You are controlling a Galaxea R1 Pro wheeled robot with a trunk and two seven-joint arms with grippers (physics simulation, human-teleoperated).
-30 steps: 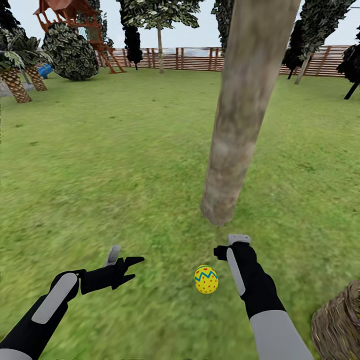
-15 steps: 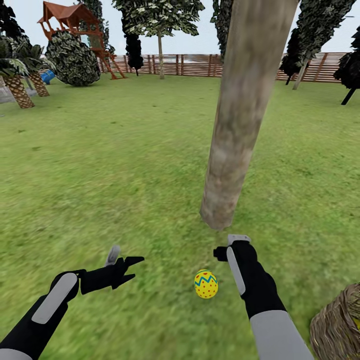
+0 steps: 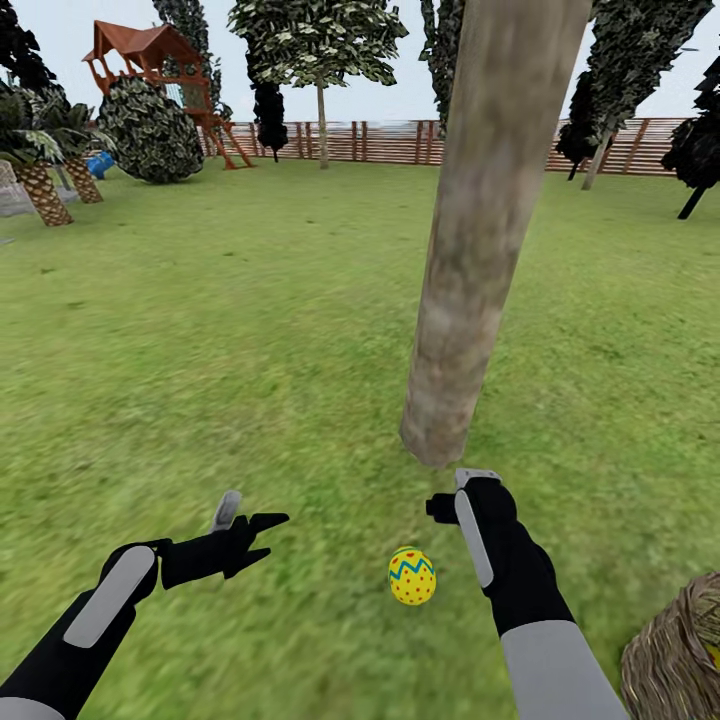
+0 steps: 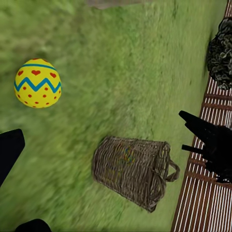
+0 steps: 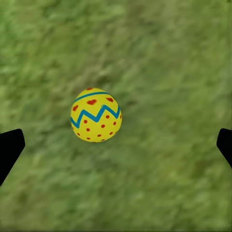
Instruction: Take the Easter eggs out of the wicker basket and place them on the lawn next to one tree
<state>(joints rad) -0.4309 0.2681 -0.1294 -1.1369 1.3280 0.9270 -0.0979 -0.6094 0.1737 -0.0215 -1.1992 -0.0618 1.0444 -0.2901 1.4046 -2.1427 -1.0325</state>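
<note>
Underfoot, the lawn [image 3: 200, 330] is a broad, flat spread of mottled green grass, running back to a brown slatted fence [image 3: 380, 140]. From it rises the tree [image 3: 480, 250], its thick, straight trunk a smooth grey-beige column leaning slightly, its base just ahead of the right arm. At the head view's lower right corner sits the wicker basket [image 3: 680, 650], a round bowl of loosely woven brown-tan twigs; the left wrist view shows it [image 4: 133, 169] with a small loop handle at the rim, and something yellow and blue-green can be glimpsed through the weave, too blurred to tell. One Easter egg [image 3: 412, 576] lies on the grass near the trunk's foot, between the two arms and closer to the right one: yellow, rounded, banded with a blue zigzag and speckled with red dots and hearts. The left end effector [image 3: 262, 532] hangs over the grass with its black fingers spread apart. The right end effector [image 5: 116, 142] is above the egg, fingers wide and holding nothing.
</note>
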